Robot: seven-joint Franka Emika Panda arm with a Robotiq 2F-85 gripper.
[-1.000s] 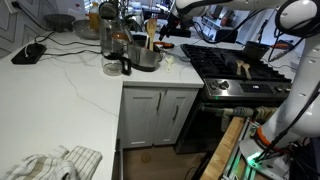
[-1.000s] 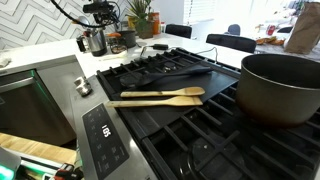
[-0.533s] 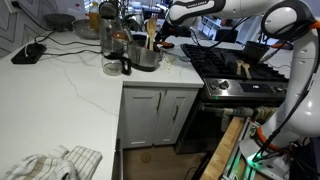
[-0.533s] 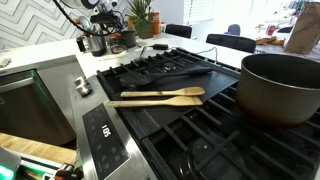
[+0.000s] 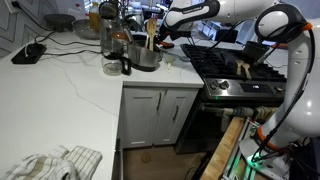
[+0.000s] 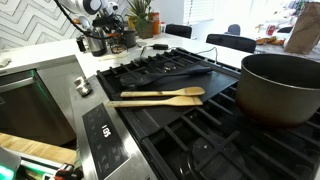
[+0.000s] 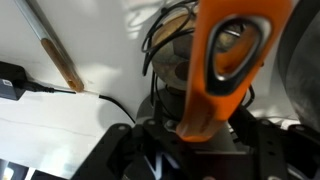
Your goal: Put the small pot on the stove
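While tool (image 5: 161,37) hangs above small pot (image 5: 146,58), opening unclear.

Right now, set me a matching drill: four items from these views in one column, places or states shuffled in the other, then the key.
Things:
1. small pot
2. large dark pot
3. wooden spatula
4. striped cloth

Places or states:
A. lying flat on the stove
B. crumpled near a corner of the white counter
C. standing upright on the stove
D. upright on the counter, beside the stove

Pairs: 1-D, 2-C, 3-A, 4-B
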